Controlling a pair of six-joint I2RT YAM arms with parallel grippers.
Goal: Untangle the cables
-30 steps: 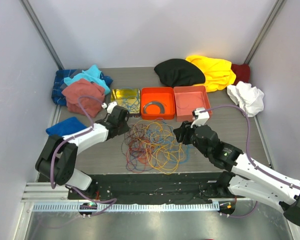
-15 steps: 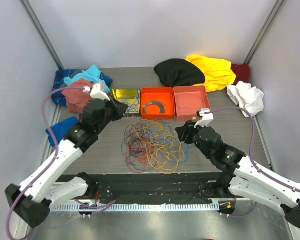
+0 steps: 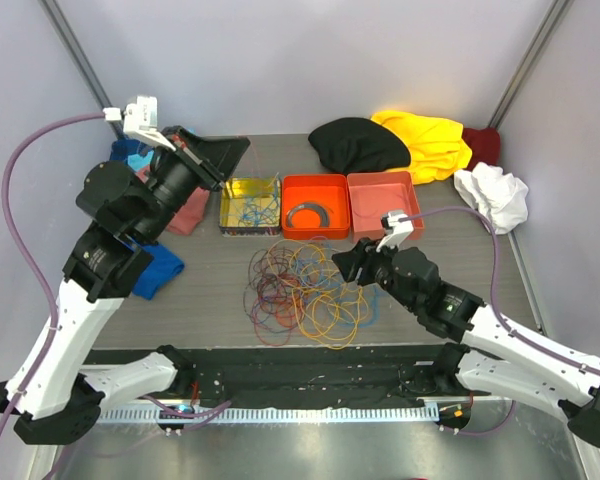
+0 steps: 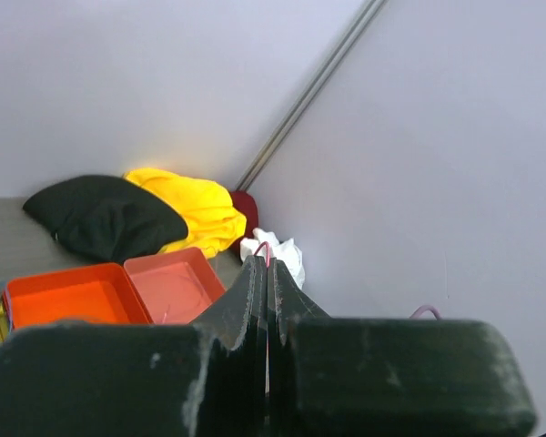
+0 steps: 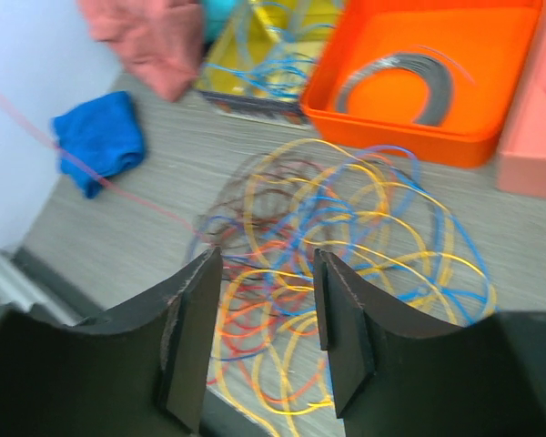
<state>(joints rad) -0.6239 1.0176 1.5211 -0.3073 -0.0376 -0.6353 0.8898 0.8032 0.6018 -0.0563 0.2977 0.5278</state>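
Note:
The cables [image 3: 305, 290] lie in a loose tangle of yellow, orange, blue, red and dark purple loops on the table's middle; they also show in the right wrist view [image 5: 346, 237]. My left gripper [image 3: 235, 150] is raised high above the table's back left, shut on a thin red cable [image 4: 266, 248] that pokes out at its fingertips [image 4: 255, 273]. In the right wrist view a taut red strand [image 5: 109, 182] runs from the tangle up to the left. My right gripper [image 3: 342, 262] is open and empty well above the tangle's right side [image 5: 266, 264].
A yellow tray [image 3: 227, 195] with blue wires, an orange tray [image 3: 315, 182] holding a grey curved strip [image 3: 308, 215], and a salmon tray [image 3: 382, 205] stand behind the tangle. Cloths lie along the back and left: black [image 3: 358, 143], yellow [image 3: 425, 140], white [image 3: 492, 195], blue [image 3: 155, 272].
My left arm has swung up and back from the tangle's left edge to high above the back left, staying shut. My right gripper has shifted slightly left over the tangle.

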